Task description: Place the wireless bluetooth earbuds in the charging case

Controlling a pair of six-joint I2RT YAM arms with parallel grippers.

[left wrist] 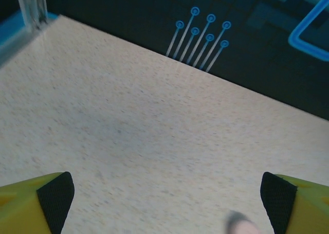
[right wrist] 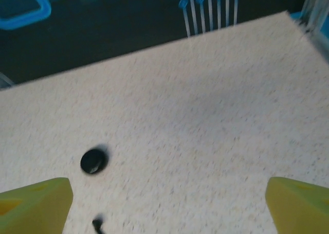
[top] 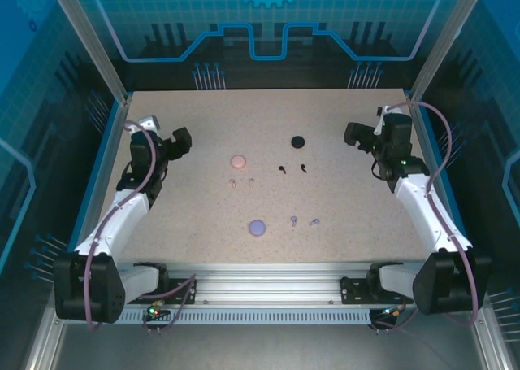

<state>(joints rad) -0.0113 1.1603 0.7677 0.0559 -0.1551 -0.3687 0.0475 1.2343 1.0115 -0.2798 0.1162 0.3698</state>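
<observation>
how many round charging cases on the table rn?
3. Pink case sits left of centre, black case is farther back to its right, and lilac case is in front on the near side. None looks hidden.

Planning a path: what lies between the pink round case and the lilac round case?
In the top view, the two pale pink earbuds lie there, near the pink case; onward to the lilac case the table is bare.

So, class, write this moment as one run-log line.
left pincer: open, empty | right pincer: open, empty | earbuds: six loose on table, beside round cases | inserted: none yet
</observation>
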